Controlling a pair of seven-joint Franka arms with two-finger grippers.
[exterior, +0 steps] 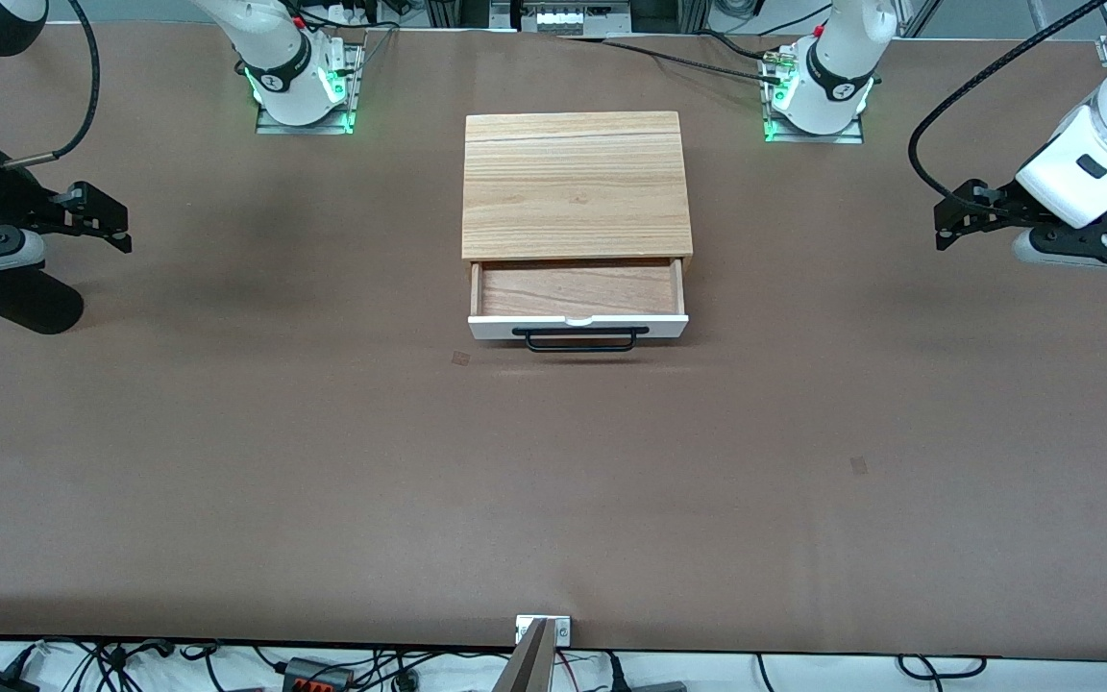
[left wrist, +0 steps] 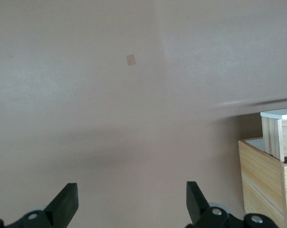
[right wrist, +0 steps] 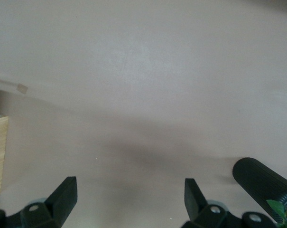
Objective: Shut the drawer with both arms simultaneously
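A: Start big. What's on the table (exterior: 227, 461)?

B: A light-wood cabinet (exterior: 576, 183) in the middle, near the arm bases. The drawer (exterior: 578, 306) sticks partly out of it toward the front camera, its reddish bottom bare, white panel and black handle (exterior: 580, 340) leading.

A: And the arms?

B: Both wait well apart from it. The left gripper (exterior: 949, 217) hangs over the left arm's end of the table, the right gripper (exterior: 113, 227) over the right arm's end. Each wrist view shows its fingers spread wide, holding nothing.

A: What could go wrong from here?

B: My guess is timing. If one gripper reaches the panel first, or pushes harder, the drawer could skew and jam. Spread fingertips might also snag the handle, and the cabinet could slide toward the bases if it isn't fixed
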